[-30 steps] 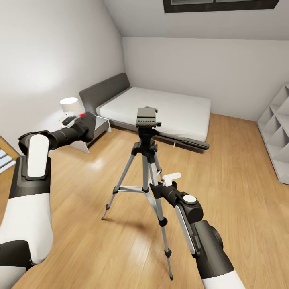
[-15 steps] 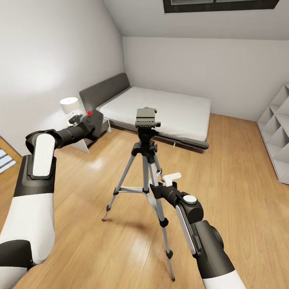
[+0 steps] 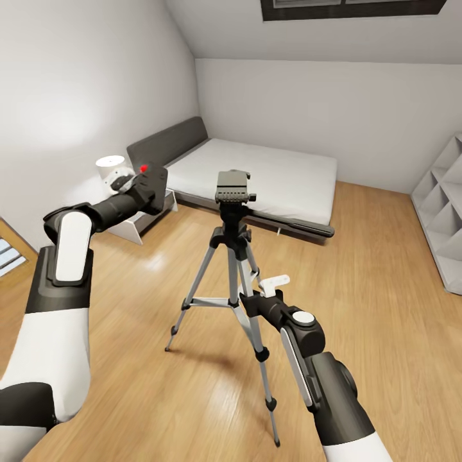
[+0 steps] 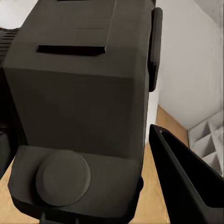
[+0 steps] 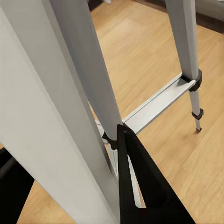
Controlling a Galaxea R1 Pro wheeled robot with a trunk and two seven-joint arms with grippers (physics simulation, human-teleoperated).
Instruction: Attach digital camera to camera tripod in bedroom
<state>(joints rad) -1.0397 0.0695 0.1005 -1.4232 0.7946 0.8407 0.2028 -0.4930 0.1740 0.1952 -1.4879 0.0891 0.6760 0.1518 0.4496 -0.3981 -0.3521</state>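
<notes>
The digital camera [image 3: 153, 182], matte black with a red button on top, hangs in the air left of the tripod, and my left gripper [image 3: 142, 190] is shut on it. In the left wrist view the digital camera [image 4: 79, 102] sits close up, with one black finger [image 4: 186, 182] beside it. The camera tripod [image 3: 233, 256] stands on the wood floor in the middle, its grey-black head plate [image 3: 232, 186] bare. My right gripper [image 3: 249, 297] is shut on a silver tripod leg [image 5: 79, 93] at mid height, with a black finger [image 5: 140, 186] against it.
A low grey bed [image 3: 256, 173] with a white mattress stands behind the tripod. A white nightstand [image 3: 138, 221] with a white lamp [image 3: 109, 168] sits behind my left arm. A grey shelf unit [image 3: 446, 212] lines the right wall. A skylight [image 3: 350, 8] is overhead.
My left arm has carried the camera up and to the right, closer to the tripod head. The right arm and the tripod have not moved.
</notes>
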